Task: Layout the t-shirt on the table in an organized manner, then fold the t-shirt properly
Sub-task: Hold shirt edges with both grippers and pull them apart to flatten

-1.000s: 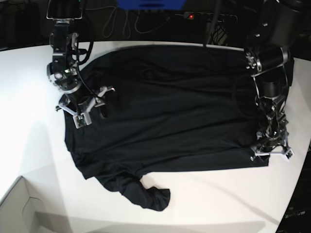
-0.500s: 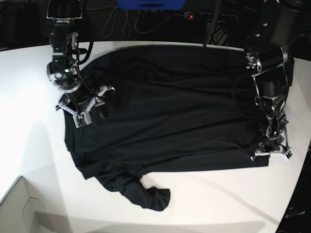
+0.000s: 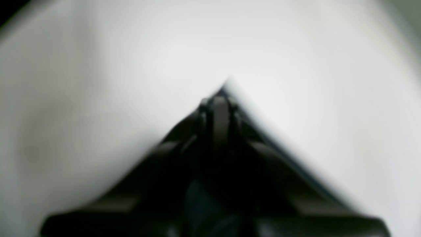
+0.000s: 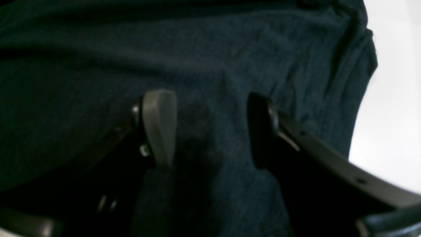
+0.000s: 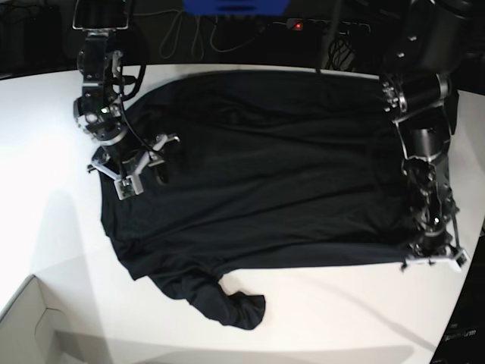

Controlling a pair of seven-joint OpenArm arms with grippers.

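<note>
The black t-shirt (image 5: pixel 265 167) lies spread across the white table (image 5: pixel 341 311), with one sleeve bunched at the front (image 5: pixel 235 303). My right gripper (image 5: pixel 144 163) is open over the shirt's left part. In the right wrist view its two fingers (image 4: pixel 159 128) straddle dark cloth (image 4: pixel 213 49), with the table (image 4: pixel 388 115) at the right. My left gripper (image 5: pixel 433 258) is at the shirt's front right corner. The blurred left wrist view shows it (image 3: pixel 220 98) shut to a point above the white table (image 3: pixel 98 65), with dark cloth behind the tips.
A pale cardboard box corner (image 5: pixel 30 326) sits at the front left. Cables and a power strip (image 5: pixel 295 25) run behind the table's back edge. The table's curved edge (image 5: pixel 464 296) passes close to my left gripper.
My left gripper has moved toward the front right table edge, and the shirt's right corner has stretched with it. The right arm has not moved.
</note>
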